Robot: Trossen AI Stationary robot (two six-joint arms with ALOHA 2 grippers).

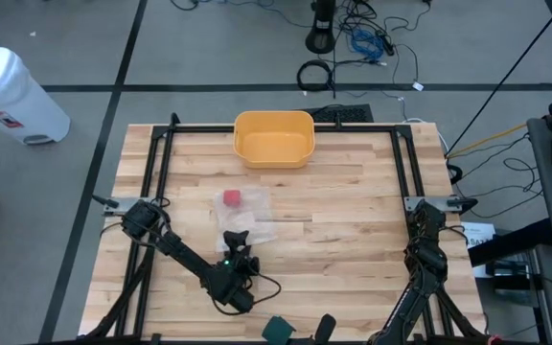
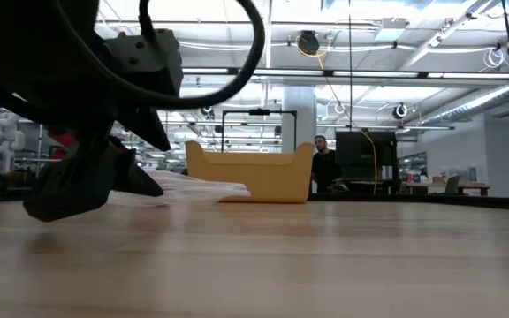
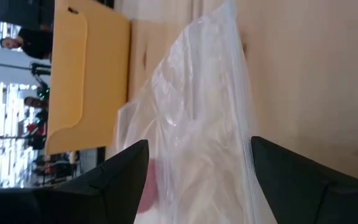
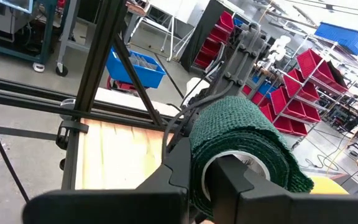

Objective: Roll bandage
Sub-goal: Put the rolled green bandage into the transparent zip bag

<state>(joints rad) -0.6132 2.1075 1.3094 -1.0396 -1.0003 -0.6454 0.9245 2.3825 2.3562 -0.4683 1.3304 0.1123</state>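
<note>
Right wrist view: shut right end effector [image 4: 219,186] grips green bandage roll [image 4: 244,149], its core axis facing the camera.

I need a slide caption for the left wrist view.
Open left pincer straddling a clear plastic bag before the yellow bin.

Even, bright overhead light is given by ceiling lamps [image 2: 307,41]. The near table [image 2: 325,265] and bag [image 3: 197,124] are rendered blurred.
</note>
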